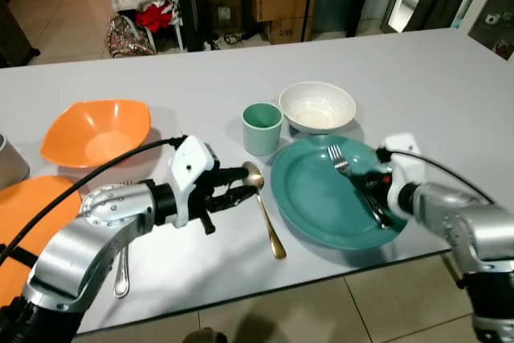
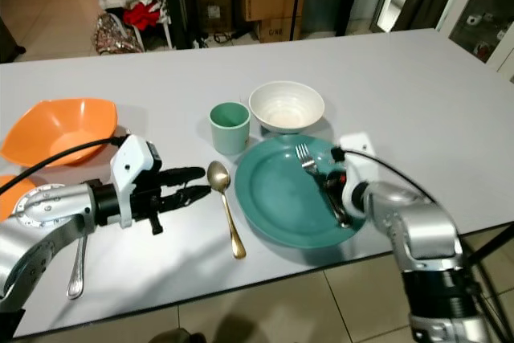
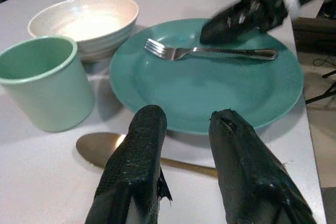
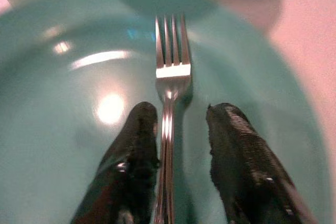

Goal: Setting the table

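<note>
We have the fork [image 4: 169, 85] lying on the right part of the teal plate [image 1: 313, 198], and our right claw [image 4: 181, 129] sits right over its handle. The fork's long axis runs straight ahead along the claw's own line, tines pointing away from us toward the white bowl [image 1: 317, 106], and the handle passes between the two parted fingers, close against one of them. The claw is open around the handle, not yet clamped on it. We judge that a straight close of the fingers across the handle would catch it, since the handle lies lengthwise in the gap and not across it.

Our left claw [image 3: 184, 135] hovers open well above the worktop [image 1: 450, 94], over the neck of the gold spoon [image 1: 265, 210], which lies just left of the plate with its bowl end toward the green cup [image 1: 262, 127] and its handle running back toward the table's near edge. The right arm is plainly the nearer one to the fork; the left is nearer the spoon.

Counting: one fork, one gold spoon, one silver utensil [image 1: 121, 275] at the near left, one teal plate, one white bowl, one green cup, one orange bowl [image 1: 96, 130], and one flat orange piece [image 1: 24, 214] at the far left edge.
</note>
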`<state>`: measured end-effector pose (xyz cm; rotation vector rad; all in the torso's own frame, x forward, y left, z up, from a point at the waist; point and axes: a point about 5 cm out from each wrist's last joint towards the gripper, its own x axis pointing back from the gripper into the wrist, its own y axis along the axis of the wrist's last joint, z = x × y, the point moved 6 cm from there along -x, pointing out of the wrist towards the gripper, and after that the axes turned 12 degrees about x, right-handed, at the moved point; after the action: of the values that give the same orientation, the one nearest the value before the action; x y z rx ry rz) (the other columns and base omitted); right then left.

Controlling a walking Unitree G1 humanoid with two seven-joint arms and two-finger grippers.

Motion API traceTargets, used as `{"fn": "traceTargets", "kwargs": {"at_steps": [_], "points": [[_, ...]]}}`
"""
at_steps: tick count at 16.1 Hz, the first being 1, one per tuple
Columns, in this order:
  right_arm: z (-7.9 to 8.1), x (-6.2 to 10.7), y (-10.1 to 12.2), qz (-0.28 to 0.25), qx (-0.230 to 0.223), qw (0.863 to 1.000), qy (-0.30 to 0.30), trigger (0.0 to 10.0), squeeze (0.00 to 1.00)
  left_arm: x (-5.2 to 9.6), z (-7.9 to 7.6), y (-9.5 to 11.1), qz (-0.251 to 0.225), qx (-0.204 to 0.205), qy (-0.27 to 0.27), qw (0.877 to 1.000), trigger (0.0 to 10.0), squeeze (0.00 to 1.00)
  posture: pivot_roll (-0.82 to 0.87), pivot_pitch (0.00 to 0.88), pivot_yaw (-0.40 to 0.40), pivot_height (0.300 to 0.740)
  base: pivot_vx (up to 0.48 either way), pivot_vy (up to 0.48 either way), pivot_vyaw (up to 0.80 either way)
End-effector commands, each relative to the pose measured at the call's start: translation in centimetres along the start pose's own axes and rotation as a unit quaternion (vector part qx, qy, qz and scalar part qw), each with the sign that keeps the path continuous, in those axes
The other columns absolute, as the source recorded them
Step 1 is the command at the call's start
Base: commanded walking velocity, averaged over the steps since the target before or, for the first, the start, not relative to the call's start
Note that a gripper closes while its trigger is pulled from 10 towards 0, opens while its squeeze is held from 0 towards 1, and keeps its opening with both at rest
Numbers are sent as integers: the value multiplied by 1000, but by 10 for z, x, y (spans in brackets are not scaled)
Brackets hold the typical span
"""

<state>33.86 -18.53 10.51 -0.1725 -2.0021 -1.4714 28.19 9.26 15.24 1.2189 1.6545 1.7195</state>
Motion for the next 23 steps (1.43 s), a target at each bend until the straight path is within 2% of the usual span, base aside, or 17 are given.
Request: {"fn": "traceTargets", "kwargs": {"at_steps": [1,3,5,8,10,11,17,21,23], "points": [[-2,11,22,-34,13,999,-8,10000,1000,5,8,0,2,-11,18,1000,10000,0,-8,0,24,740,0,0,0],[2,34,47,-112,29,993,-24,10000,1000,7,11,-2,-13,-7,43,999,10000,0,-15,0,32,740,0,0,0],[18,51,55,-173,43,983,-41,10000,1000,9,3,-2,-24,7,39,999,10000,0,-15,0,34,740,0,0,0],[39,69,51,-225,-3,971,-83,10000,1000,13,6,5,-46,14,60,997,10000,0,-13,0,43,740,0,0,0],[49,73,43,-233,-4,967,-108,10000,1000,11,3,8,-52,15,58,997,10000,0,-17,0,48,740,0,187,0],[57,73,41,-242,-11,964,-108,10000,0,8,2,9,-56,17,62,996,10000,0,-15,0,44,740,0,446,0],[66,54,32,-221,-39,970,-91,10000,0,5,9,11,-59,16,78,995,10000,0,-1,0,43,740,0,436,0],[67,50,35,-224,-28,972,-69,10000,0,2,10,11,-60,16,82,995,10000,0,-3,0,30,740,0,405,0],[67,45,35,-216,-16,975,-47,10000,0,0,15,7,-57,-3,117,992,10000,0,-6,0,15,740,0,-240,0]]}}
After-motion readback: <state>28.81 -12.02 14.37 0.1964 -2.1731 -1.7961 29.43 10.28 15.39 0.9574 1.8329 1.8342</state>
